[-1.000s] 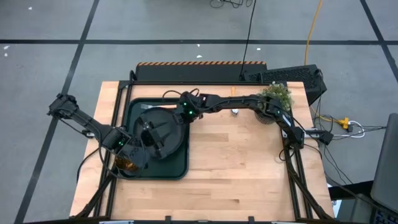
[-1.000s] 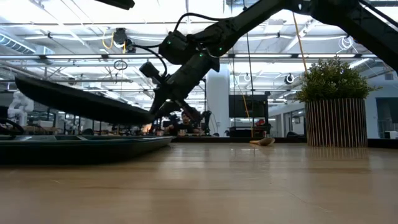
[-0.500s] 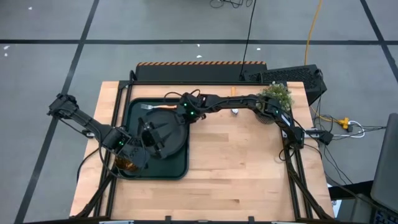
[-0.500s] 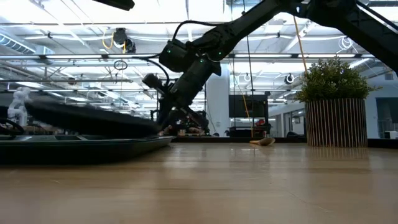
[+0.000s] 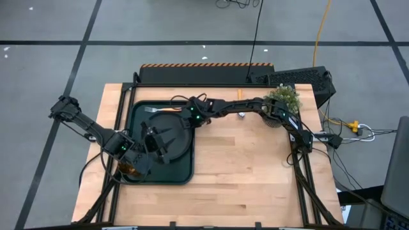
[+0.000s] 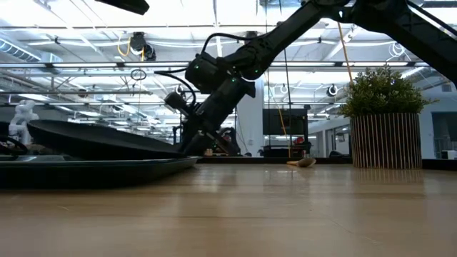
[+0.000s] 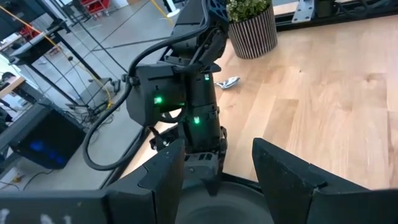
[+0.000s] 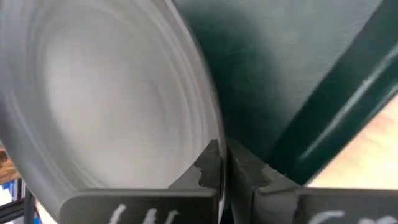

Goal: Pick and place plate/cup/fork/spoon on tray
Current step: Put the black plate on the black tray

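Observation:
The dark round plate (image 5: 167,139) is over the dark green tray (image 5: 139,115), tilted, its left side raised in the low view (image 6: 93,139). My right gripper (image 5: 186,126) is shut on the plate's right rim. My left gripper (image 5: 151,144) is open over the plate's left part; its fingers (image 7: 163,180) stand above the rim and I cannot tell if they touch it. The amber cup (image 5: 128,169) stands at the tray's near left corner, partly under my left arm. The fork (image 5: 160,110) lies on the tray's far part. The spoon (image 5: 241,115) lies on the table by the plant. My right gripper pinches the plate's rim (image 8: 211,140) on its right side between its two fingers, one above and one below. The fingers slant down from the table's far right. The plate is tilted, the held side low near the tray's right rim (image 6: 187,161), the left side raised.
A potted plant (image 5: 281,102) stands at the table's far right, also in the low view (image 6: 385,121). Bare wooden table (image 5: 249,166) stretches right of the tray. My right arm reaches across the far side of the table.
My right gripper has gone down toward the tray with the plate. The plate has tipped from a steep tilt to a flatter one, its raised left side coming down. The fork on the tray's far part has come into view.

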Controlling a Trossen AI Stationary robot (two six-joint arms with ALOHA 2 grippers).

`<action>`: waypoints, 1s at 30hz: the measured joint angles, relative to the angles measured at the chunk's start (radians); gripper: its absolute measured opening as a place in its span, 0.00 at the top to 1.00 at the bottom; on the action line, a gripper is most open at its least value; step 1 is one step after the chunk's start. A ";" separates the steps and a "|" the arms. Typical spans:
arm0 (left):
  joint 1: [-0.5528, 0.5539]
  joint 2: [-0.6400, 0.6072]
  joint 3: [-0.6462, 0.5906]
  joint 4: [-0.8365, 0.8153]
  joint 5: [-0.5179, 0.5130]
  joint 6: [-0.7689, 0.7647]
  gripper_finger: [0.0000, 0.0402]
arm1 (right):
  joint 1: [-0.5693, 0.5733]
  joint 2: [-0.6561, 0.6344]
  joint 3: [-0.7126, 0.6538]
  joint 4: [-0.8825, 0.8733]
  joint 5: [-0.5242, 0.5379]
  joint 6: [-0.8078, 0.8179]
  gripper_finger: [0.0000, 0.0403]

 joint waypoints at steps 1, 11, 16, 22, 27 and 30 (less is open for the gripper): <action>0.000 0.000 0.000 0.000 0.000 0.000 0.52 | 0.000 0.000 0.000 0.007 -0.002 0.000 0.99; -0.001 0.000 0.000 -0.089 0.003 -0.069 0.52 | 0.001 -0.001 0.000 0.022 -0.028 -0.011 0.85; -0.001 0.000 0.000 -0.122 0.003 -0.110 0.52 | 0.001 -0.001 0.000 0.029 -0.028 -0.023 0.77; -0.001 0.000 0.000 -0.122 0.003 -0.111 0.52 | 0.005 -0.001 -0.001 0.091 -0.065 -0.016 0.69; -0.001 0.000 0.000 -0.121 0.003 -0.111 0.52 | 0.016 -0.005 -0.001 0.159 -0.112 -0.022 0.64; -0.001 0.000 0.000 -0.121 0.003 -0.112 0.52 | 0.015 -0.009 -0.001 0.150 -0.139 -0.047 0.63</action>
